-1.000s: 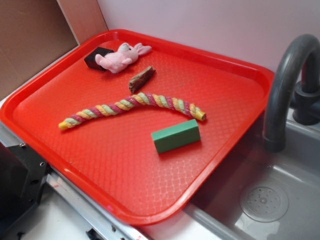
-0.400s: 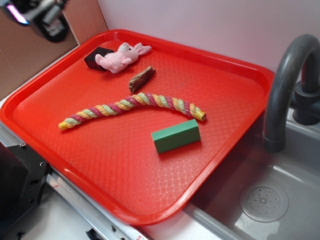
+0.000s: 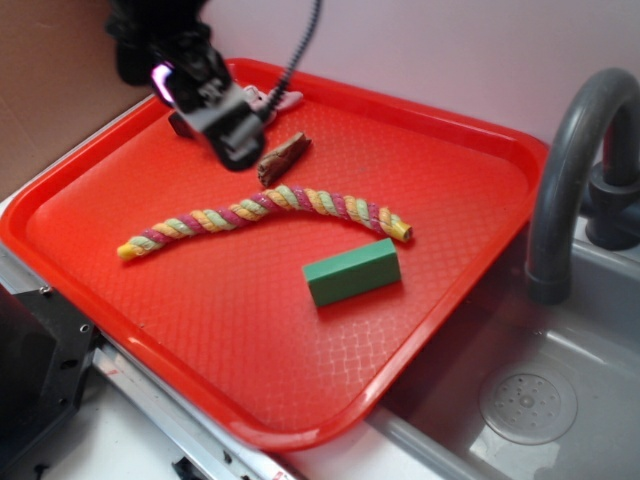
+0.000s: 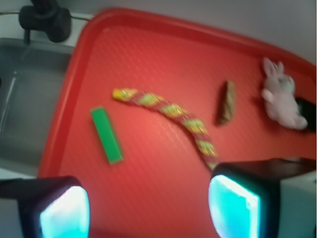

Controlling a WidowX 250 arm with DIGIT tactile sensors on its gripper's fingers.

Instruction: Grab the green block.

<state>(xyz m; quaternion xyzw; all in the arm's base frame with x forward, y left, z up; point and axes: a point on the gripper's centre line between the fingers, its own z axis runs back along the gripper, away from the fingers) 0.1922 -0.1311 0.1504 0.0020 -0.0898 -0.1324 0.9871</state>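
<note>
The green block (image 3: 352,271) lies flat on the red tray (image 3: 240,370), right of centre, just below the right end of the striped rope toy (image 3: 262,212). In the wrist view the green block (image 4: 106,135) is at the left and the rope toy (image 4: 168,114) runs across the middle. My gripper (image 3: 228,135) is high over the tray's far left part, far from the block. In the wrist view its jaws stand wide apart and empty (image 4: 148,208), with cyan pads (image 4: 233,208).
A pink plush rabbit (image 4: 281,96), a dark block (image 4: 308,110) and a brown stick (image 3: 283,158) lie at the tray's far left. A grey faucet (image 3: 575,160) and sink (image 3: 530,400) are to the right. A wall runs behind.
The arm has come into view from the upper left and moved down and right over the tray's far left corner, now hiding the rabbit and dark block. The objects have not moved.
</note>
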